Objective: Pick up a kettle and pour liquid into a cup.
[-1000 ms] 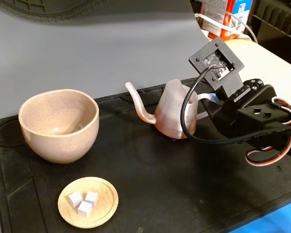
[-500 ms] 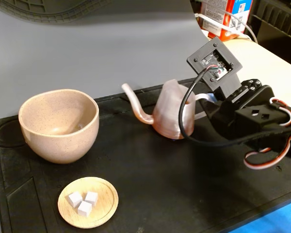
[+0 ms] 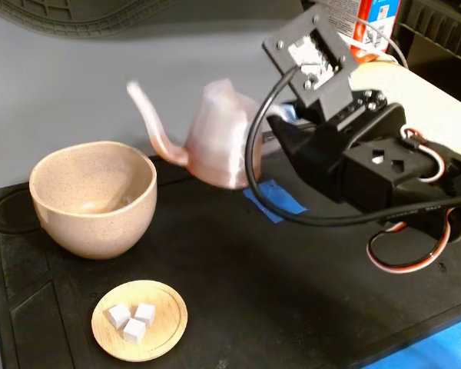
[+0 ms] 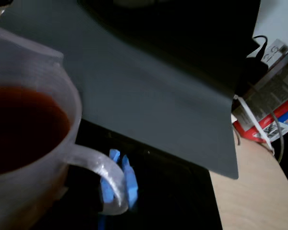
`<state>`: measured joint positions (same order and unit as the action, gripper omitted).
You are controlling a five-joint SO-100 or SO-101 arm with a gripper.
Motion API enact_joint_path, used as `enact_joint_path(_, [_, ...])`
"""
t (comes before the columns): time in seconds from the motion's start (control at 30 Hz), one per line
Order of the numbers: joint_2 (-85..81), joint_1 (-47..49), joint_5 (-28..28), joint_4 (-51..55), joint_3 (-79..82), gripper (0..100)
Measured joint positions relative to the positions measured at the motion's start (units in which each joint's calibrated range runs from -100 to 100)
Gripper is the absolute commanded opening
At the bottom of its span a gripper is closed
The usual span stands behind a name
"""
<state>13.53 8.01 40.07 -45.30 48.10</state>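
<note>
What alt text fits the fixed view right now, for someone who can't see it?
A black robot arm holds the kettle by its handle side, off the black mat, spout toward the cup at left. A blue tape mark lies under the kettle, and a wooden dish with white cubes sits in front.

Open mat (image 3: 238,269) (dish (image 3: 140,320) low) before cup (image 3: 92,197)
</note>
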Motion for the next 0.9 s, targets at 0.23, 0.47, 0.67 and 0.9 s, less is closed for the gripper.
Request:
enact_joint_path(0.23, [-3.08,0.0,-0.1,0.0,0.0,0])
enact_joint_path(0.47, [-3.08,0.0,-2.36,0.0,0.0,0])
enact_joint_path(0.67, [-3.08,0.45,-5.66,0.0,-4.38,0])
enact_joint_path(0.9, [-3.08,0.45,-12.05,0.0,-5.94,0])
